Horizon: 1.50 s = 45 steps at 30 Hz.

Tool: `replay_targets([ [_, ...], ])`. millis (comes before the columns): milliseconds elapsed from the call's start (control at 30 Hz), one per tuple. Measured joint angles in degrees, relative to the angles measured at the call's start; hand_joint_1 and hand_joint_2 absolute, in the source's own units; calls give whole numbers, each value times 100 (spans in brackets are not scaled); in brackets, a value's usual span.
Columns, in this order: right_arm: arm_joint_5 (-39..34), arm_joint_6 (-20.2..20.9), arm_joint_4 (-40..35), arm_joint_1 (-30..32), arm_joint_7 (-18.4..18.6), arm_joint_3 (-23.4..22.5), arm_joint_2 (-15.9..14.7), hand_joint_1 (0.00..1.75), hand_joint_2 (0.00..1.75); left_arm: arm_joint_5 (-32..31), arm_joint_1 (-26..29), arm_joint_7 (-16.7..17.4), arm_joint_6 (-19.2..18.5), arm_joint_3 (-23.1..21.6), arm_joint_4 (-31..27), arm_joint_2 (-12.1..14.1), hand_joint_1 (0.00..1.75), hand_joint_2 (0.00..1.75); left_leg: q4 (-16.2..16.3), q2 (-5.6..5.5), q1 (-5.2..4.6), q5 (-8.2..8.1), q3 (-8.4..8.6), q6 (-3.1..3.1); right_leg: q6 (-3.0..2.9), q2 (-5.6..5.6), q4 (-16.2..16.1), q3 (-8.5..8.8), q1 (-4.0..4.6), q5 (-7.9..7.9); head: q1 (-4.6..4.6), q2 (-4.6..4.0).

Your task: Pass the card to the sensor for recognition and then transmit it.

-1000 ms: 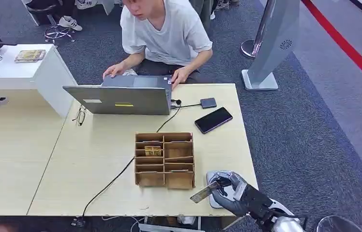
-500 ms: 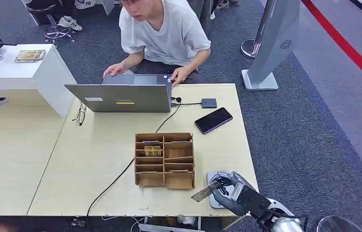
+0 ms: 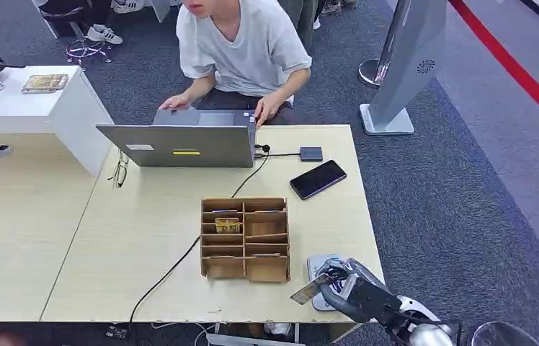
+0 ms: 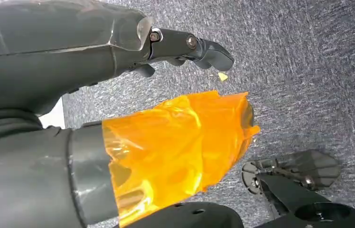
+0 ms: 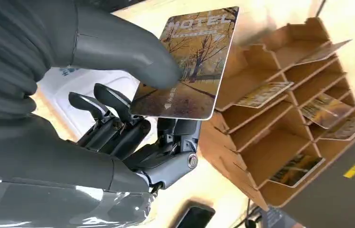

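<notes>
Head view first: the right hand sits at the lower right of the frame, over the table's near right corner, holding the card. The card sticks out from the fingers toward the left of the frame, long axis running roughly left-right with the far end slanting down a bit. The white sensor lies right under the hand, partly covered by it, so I'd say it's basically a short drop and the right hand is the only one anywhere near. The box sits just left of the card. Left wrist view: the left hand hangs over carpet with nothing in it, fingers loosely apart. Right wrist view: thumb presses the card's printed face against the fingers underneath, the card's free end pointing at the box's slots, sensor behind the hand.
</notes>
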Motion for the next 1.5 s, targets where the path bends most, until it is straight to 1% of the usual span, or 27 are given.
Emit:
replay_targets([
  [200, 2, 28, 61, -31, 136, 11, -70, 175, 175, -13, 0, 9, 0, 0, 0, 0, 0, 0, 0, 0, 0, 0, 0, 0, 0, 0, 0, 0, 0, 0, 0, 0],
  [567, 186, 81, 219, -222, 553, 122, -171, 175, 175, -57, 0, 17, 5, 0, 0, 0, 0, 0, 0, 0, 0, 0, 1, 0, 0, 0, 0, 0, 0, 0, 0, 0],
  [867, 319, 112, 330, -372, 728, 153, -173, 175, 175, -68, 0, 48, 7, 0, 0, 0, 0, 0, 0, 0, 0, 0, 0, 0, 0, 0, 0, -1, 0, 0, 0, 0],
  [1000, 483, 22, 376, -400, 890, 155, -173, 175, 175, -70, 1, 55, 11, 0, 0, -2, 0, 0, 0, 0, 0, 0, 0, 0, 0, 0, 0, 0, 0, 0, 0, 0],
  [1267, 739, -120, 435, -434, 1073, 173, -173, 175, 175, -76, 1, 55, 26, 2, 0, -2, 0, 0, 0, 0, 0, 0, -1, 0, 0, 0, 0, -1, 0, 0, 0, 0],
  [1500, 841, -177, 474, -456, 1128, 195, -158, 175, 175, -92, 2, 55, 33, 7, 0, -7, 0, 0, 0, -1, 0, 0, -1, 0, 0, -1, 0, 0, 0, 0, -2, 0],
])
